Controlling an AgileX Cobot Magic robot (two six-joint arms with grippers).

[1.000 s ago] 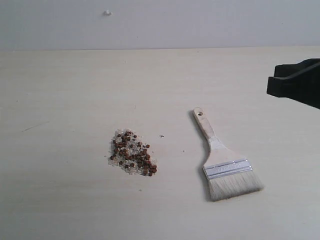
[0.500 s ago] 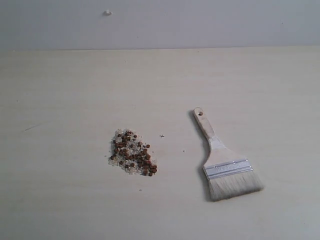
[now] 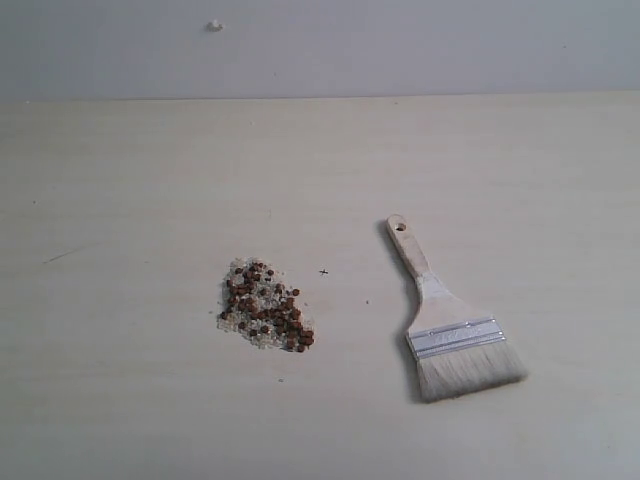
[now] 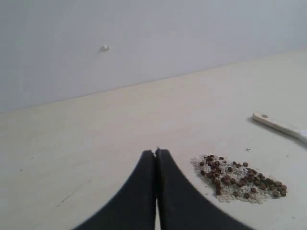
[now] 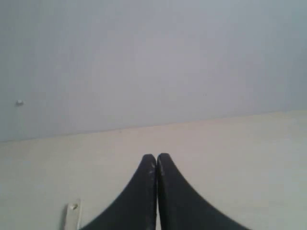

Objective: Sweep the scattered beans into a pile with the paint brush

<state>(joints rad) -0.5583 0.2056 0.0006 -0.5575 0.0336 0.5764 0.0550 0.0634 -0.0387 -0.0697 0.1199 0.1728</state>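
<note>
The beans [image 3: 264, 307] lie in one small pile of dark reddish-brown beads mixed with whitish grains, left of the table's middle. The paint brush [image 3: 445, 323] lies flat to their right, handle end with its hole pointing away, cream bristles toward the near edge. Neither gripper shows in the exterior view. In the left wrist view my left gripper [image 4: 156, 152] is shut and empty, the beans [image 4: 238, 178] beside it and the brush's handle end [image 4: 278, 125] beyond. In the right wrist view my right gripper [image 5: 156, 156] is shut and empty, with the brush's handle tip [image 5: 72, 214] at the picture's edge.
The pale wooden table [image 3: 140, 190] runs back to a plain grey wall [image 3: 400, 45] that carries a small white knob [image 3: 214, 25]. A tiny dark cross mark [image 3: 323, 271] sits on the table between the beans and the brush.
The right gripper, seen at the right edge of the exterior view a second ago, has withdrawn out of that view. The beans and the brush have not moved.
</note>
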